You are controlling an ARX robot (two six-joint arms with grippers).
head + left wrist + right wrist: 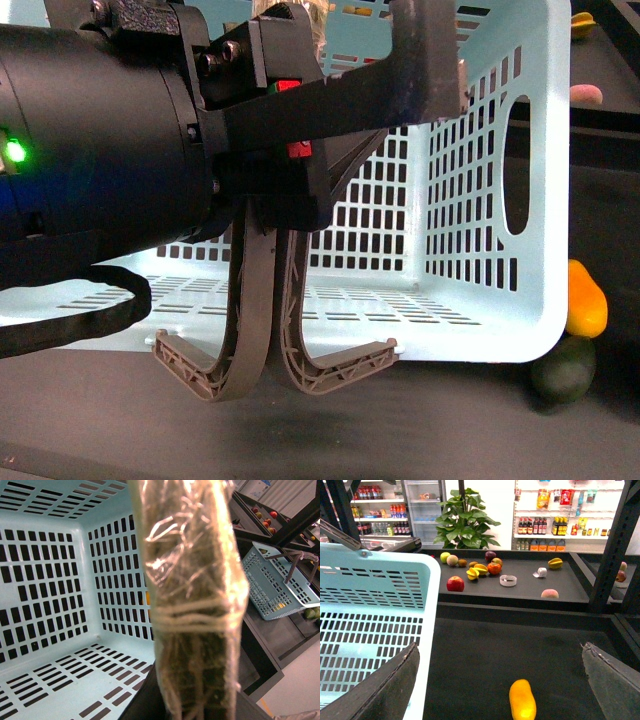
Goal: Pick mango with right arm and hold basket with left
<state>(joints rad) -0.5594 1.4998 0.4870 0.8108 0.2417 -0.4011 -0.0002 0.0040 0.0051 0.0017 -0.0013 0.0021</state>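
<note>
Step in hand: right-arm approach to the mango (522,700).

- **Mango:** it lies on the dark bench (485,655), just beside the basket (370,580) corner, with a dark green fruit (563,368) close by.
- **Right gripper (500,647):** fingers spread wide and empty, still short of the mango.
- **How to proceed:** lower it centred over the fruit and close across the narrow width. Keep the basket-side finger clear of the wall, and don't nudge the green fruit.
- **Left arm (100,150):** it reaches across the basket's near rim, with the left gripper (420,70) holding the basket's handle.
</note>
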